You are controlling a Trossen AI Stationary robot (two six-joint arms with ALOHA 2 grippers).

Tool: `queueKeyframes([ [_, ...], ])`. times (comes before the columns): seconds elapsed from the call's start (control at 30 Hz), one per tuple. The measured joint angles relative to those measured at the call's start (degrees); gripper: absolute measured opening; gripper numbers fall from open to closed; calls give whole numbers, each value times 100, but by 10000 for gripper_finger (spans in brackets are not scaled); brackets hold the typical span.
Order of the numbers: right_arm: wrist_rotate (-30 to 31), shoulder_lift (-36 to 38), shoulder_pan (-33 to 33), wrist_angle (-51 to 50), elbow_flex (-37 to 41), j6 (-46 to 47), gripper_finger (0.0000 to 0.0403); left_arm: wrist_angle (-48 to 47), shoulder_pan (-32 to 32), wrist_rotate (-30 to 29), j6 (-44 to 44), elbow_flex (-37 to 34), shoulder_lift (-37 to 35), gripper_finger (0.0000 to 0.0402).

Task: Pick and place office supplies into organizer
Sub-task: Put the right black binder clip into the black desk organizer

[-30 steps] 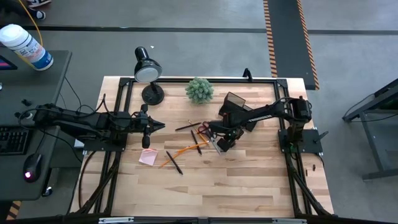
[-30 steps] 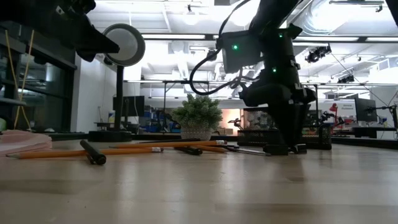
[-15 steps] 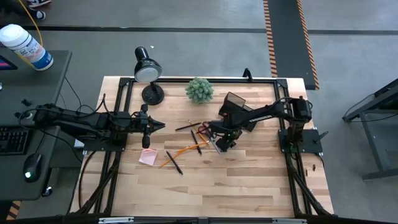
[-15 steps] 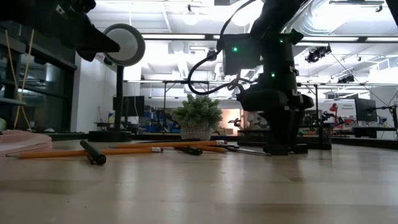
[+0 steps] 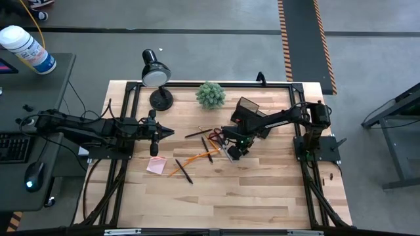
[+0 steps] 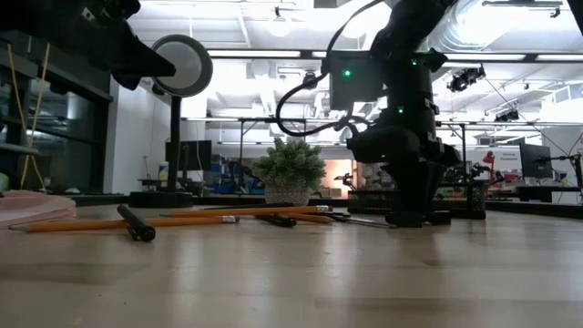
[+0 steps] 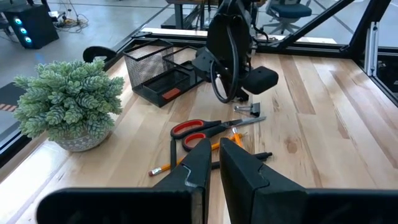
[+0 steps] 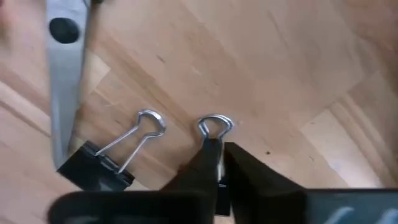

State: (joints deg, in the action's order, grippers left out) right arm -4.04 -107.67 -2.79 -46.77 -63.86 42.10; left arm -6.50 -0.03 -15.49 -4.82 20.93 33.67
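Note:
Red-handled scissors [image 7: 205, 129], orange and black pencils [image 5: 193, 157] and a pink sticky-note pad [image 5: 156, 165] lie loose on the wooden table. In the right wrist view two black binder clips lie beside the scissors' blade [image 8: 62, 93]. One clip [image 8: 99, 165] lies free on its side. My right gripper [image 8: 217, 163] [image 5: 235, 149] points down, shut on the other clip. The black mesh organizer [image 5: 246, 108] [image 7: 158, 71] stands just beyond it. My left gripper [image 5: 167, 133] [image 7: 214, 168] hovers shut at the table's left, holding nothing. My right gripper pinches the second clip's wire handle [image 8: 214, 127] between its two fingers, just below the loop. The fingers come from above, pointing down, along the handle. The clip rests on the table; its black body is hidden under the fingers.
A green plant ball [image 5: 210, 95] and a black desk lamp [image 5: 156, 75] stand along the far edge. A black metal frame [image 5: 197, 83] borders the table. Bare wood spreads across the near half.
My right gripper has stayed over the clips next to the scissors and has just shut on the clip's wire handle. The clips, scissors and pencils lie where they were.

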Motion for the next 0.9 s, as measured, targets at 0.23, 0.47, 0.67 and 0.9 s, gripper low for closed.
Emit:
queueKeyframes([
  [0.23, -47, -18, 0, 68, -92, -17, 3, -2, 1, 0, 0, 0, 1, 24],
  [0.47, 369, -44, 7, -643, -789, -344, 1, -5, 1, -1, -3, 0, 2, 24],
  [0.67, 1106, -44, -95, -1440, -1494, -655, 1, -7, 2, 0, -6, 0, 0, 24],
  [0.9, 2252, -36, -471, -1963, -2050, -1282, 0, -7, 0, 0, -15, 0, 0, 24],
])
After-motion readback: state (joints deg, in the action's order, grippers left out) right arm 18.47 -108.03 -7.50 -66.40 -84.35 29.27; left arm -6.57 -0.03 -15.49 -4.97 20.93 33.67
